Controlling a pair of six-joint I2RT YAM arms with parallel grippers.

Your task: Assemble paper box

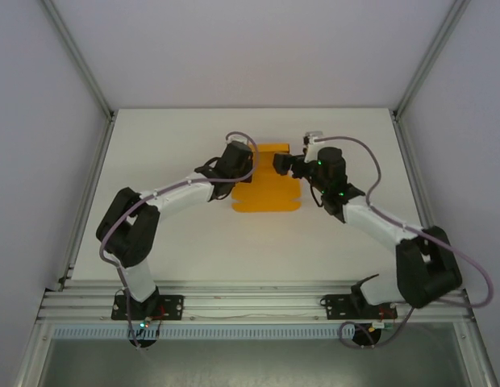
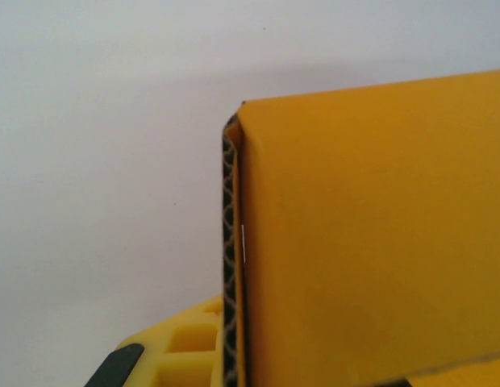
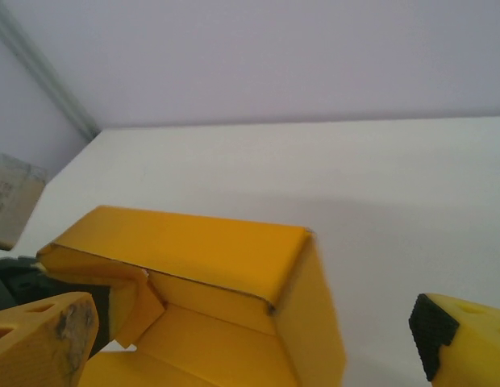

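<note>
**Paper box half up: how I'd go at the right wall**

Left side first. My left gripper is pinched shut, and as far as I can tell it's on the left wall of the paper box. The box is thin orange-yellow corrugated card, sitting mid-table toward the far side of the flat white table.

On the left wrist cam the wall's cut edge stands upright, right against the finger. The far end of the box is folded up and over, while the near flaps lie flat.

On the right, the right gripper has its jaws spread wide, clear of the right wall, holding nothing.

My take:
- Use the left pinch as the anchor.
- Bring the right in low and slow.
- Press the wall near its corner, not the small loose tab, or the card buckles.
</note>
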